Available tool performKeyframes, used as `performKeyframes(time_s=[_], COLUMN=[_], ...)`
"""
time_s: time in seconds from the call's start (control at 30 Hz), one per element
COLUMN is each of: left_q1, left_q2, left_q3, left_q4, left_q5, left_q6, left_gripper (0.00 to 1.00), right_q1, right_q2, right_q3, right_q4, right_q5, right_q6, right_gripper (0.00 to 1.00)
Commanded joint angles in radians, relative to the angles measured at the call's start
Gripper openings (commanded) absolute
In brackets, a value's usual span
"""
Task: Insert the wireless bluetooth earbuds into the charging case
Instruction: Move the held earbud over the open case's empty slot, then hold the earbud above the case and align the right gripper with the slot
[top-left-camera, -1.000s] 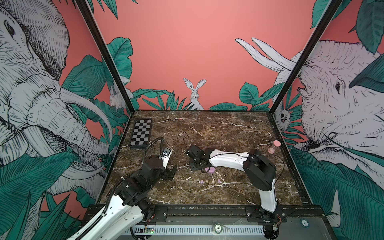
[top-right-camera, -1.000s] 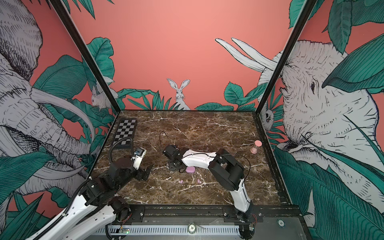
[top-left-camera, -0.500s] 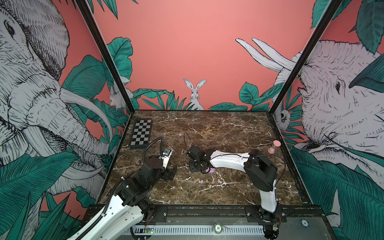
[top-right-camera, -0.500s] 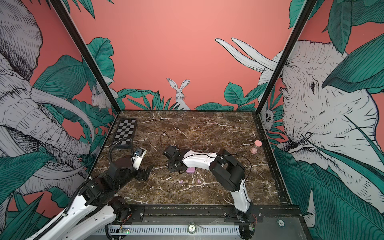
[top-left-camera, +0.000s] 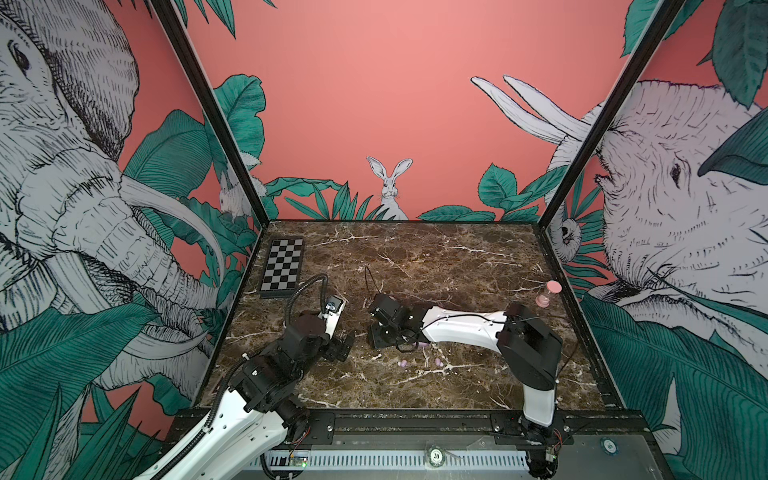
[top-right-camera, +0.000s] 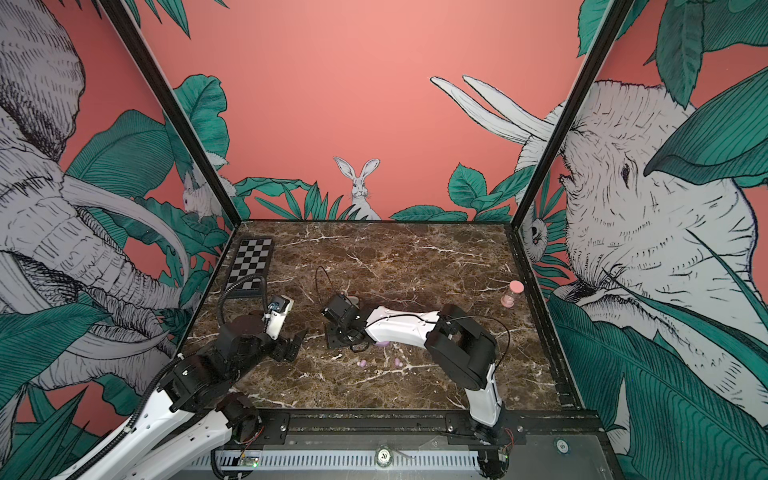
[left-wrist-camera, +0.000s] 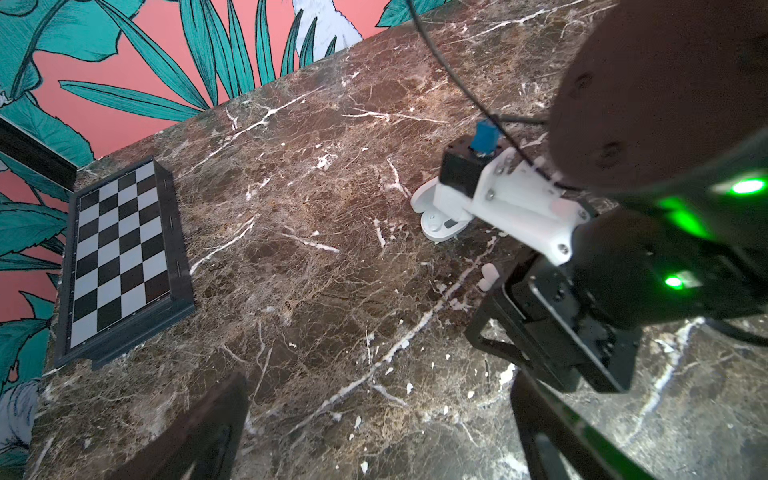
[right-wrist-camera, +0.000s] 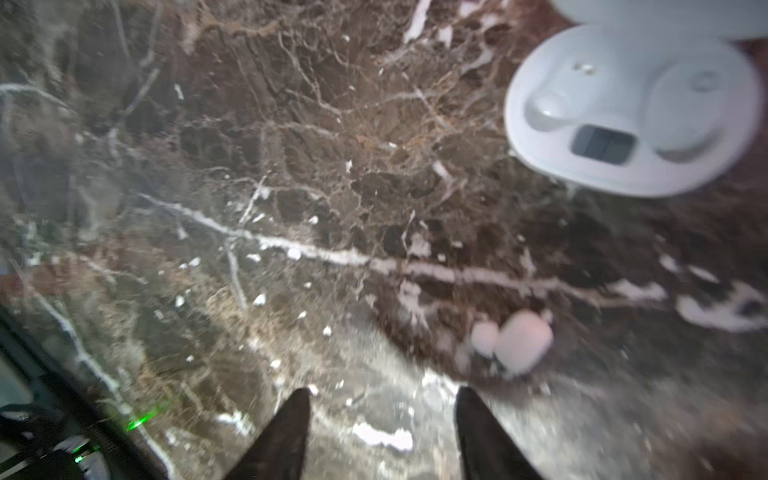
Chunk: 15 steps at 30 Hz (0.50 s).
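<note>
A chessboard lies at the far left of the desk. Next to it is the left gripper. Its jaws are wide apart and hold nothing. In the middle is the right gripper. Its jaws are apart too, with nothing between them. A white earbud lies on the desk just past its tips, near the open white case. A lilac earbud and a second lilac earbud lie on the desk beside the right arm. A pink hourglass stands at the far right.

White case; lilac earbuds; checkered board
</note>
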Motion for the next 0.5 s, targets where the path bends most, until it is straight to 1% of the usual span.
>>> performKeyframes(time_s=[0.0, 0.03, 0.07, 0.1, 0.13, 0.2, 0.3, 0.4, 0.47], left_q1=[0.006, 0.006, 0.006, 0.006, 0.006, 0.007, 0.007, 0.007, 0.006], left_q2=[0.0, 0.002, 0.004, 0.008, 0.01, 0.024, 0.062, 0.106, 0.126], left_q3=[-0.009, -0.009, -0.006, -0.007, -0.004, 0.004, 0.04, 0.086, 0.11], left_q4=[0.015, 0.016, 0.015, 0.015, 0.013, 0.007, -0.015, -0.052, -0.065], left_q5=[0.011, 0.013, 0.017, 0.023, 0.029, 0.052, 0.09, 0.138, 0.148], left_q6=[0.002, 0.001, 0.002, 0.001, 0.001, 0.004, 0.002, -0.024, -0.085], left_gripper=[0.99, 0.99, 0.99, 0.99, 0.99, 0.99, 0.99, 0.99, 0.99], right_q1=[0.002, 0.001, -0.004, -0.005, -0.006, -0.012, -0.033, -0.08, -0.108], right_q2=[-0.09, -0.102, -0.108, -0.109, -0.109, -0.109, -0.117, -0.13, -0.138], right_q3=[-0.026, -0.026, -0.021, -0.014, -0.002, 0.01, 0.011, -0.004, -0.014], right_q4=[-0.029, -0.046, -0.063, -0.081, -0.103, -0.123, -0.109, -0.077, -0.06], right_q5=[0.105, 0.119, 0.13, 0.139, 0.153, 0.167, 0.133, 0.033, -0.017], right_q6=[-0.038, -0.046, -0.055, -0.065, -0.067, -0.061, -0.005, 0.042, 0.062], right_gripper=[0.7, 0.74, 0.81, 0.91, 0.97, 0.98, 0.98, 0.98, 0.98])
